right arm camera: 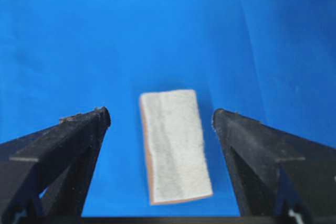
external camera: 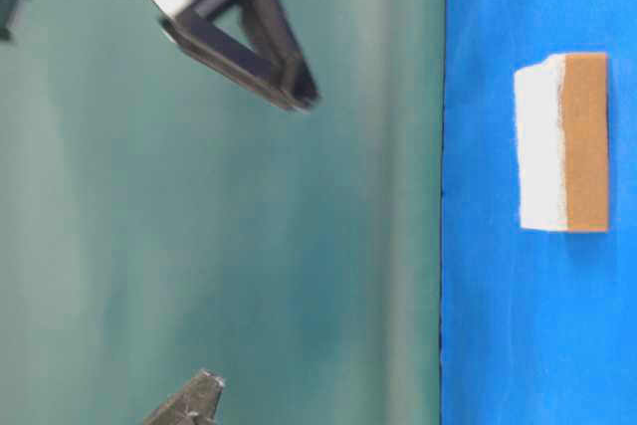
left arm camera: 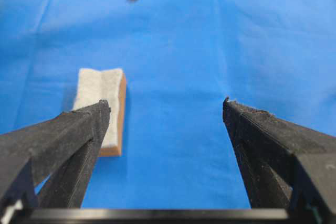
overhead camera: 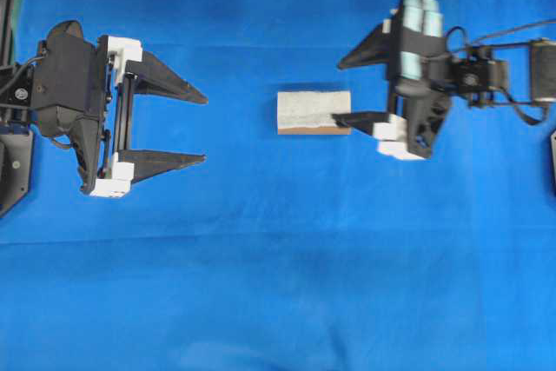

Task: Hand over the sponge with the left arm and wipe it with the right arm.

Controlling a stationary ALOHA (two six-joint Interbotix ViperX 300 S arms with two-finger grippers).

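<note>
I'm looking down on the blue cloth (overhead camera: 278, 284) that covers the whole work surface; nothing else is on it but the sponge.

The left arm's gripper (overhead camera: 205, 128) sits at the cloth's left edge, level with the sponge but well apart from it, its two pointed fingers spread wide and holding nothing. The right arm's gripper (overhead camera: 339, 91), the one with teal patches, is over the right half of the cloth, jaws fully apart and empty. From overhead its lower finger overlaps the sponge's right end, though I cannot tell from there whether it touches.

The sponge (overhead camera: 314, 111) lies flat on the cloth around the centre, slightly toward the far edge, pale face up, free of both grippers.

By my reading, neither arm has it in hand now, so whatever remains of the hand-over and wipe would start with a fresh pickup; how much is already done I can't judge from here.

The table-level view adds what overhead hides: the sponge's orange-brown layer is down against the cloth, and the right fingers (external camera: 284, 72) hang clear above the surface. The right wrist view shows the sponge (right arm camera: 176, 145) centred between its spread fingers; the left wrist view puts the sponge (left arm camera: 102, 100) off toward its left finger.
</note>
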